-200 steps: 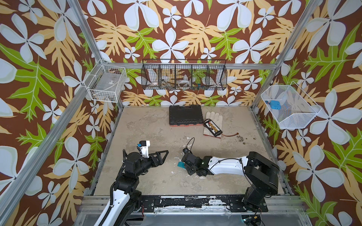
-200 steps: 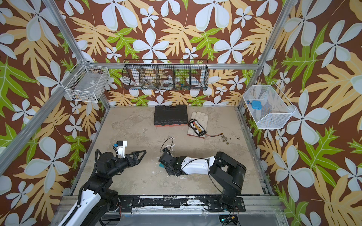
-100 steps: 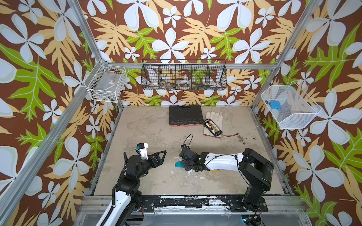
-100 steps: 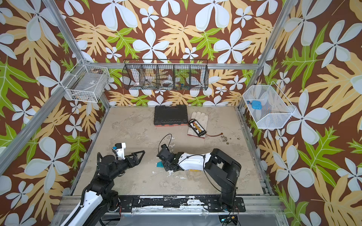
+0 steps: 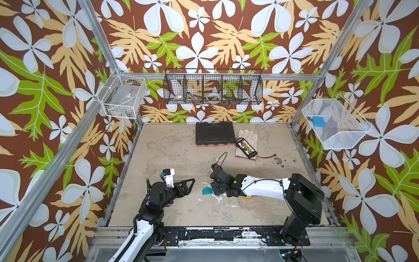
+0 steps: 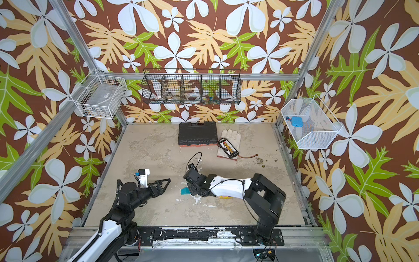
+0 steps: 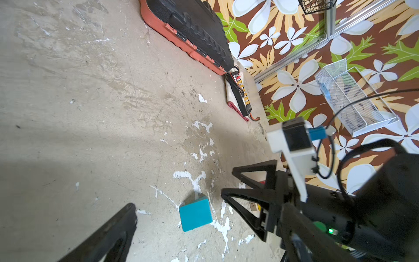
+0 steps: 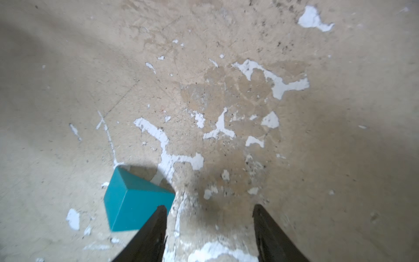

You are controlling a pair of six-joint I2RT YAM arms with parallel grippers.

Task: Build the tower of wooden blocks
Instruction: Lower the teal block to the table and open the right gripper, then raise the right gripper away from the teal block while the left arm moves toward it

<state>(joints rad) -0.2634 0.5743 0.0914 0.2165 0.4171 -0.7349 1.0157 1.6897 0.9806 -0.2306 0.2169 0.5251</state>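
Note:
A teal block (image 5: pixel 206 191) (image 6: pixel 185 191) lies alone on the table between the two arms. My right gripper (image 5: pixel 214 189) (image 6: pixel 192 190) is open just to its right. In the right wrist view the teal block (image 8: pixel 133 204) sits outside one fingertip (image 8: pixel 162 209), and only bare table lies between the jaws (image 8: pixel 209 206). My left gripper (image 5: pixel 188 184) (image 6: pixel 164 184) hangs wide open and empty to the left of the block. From the left wrist the teal block (image 7: pixel 195 214) shows past one finger (image 7: pixel 118 231). A yellow and pink bit (image 5: pixel 248 197) peeks from under the right forearm. No tower shows.
A black tool case (image 5: pixel 215 133) lies at the back of the table. Beside it, a black-and-yellow battery pack (image 5: pixel 246 148) rests on a white glove (image 5: pixel 248 136). Wire baskets (image 5: pixel 213 87) hang on the walls above the table.
The right arm rose slightly and its jaws widened a little beside the teal block, which stayed put. The left arm lowered slightly.

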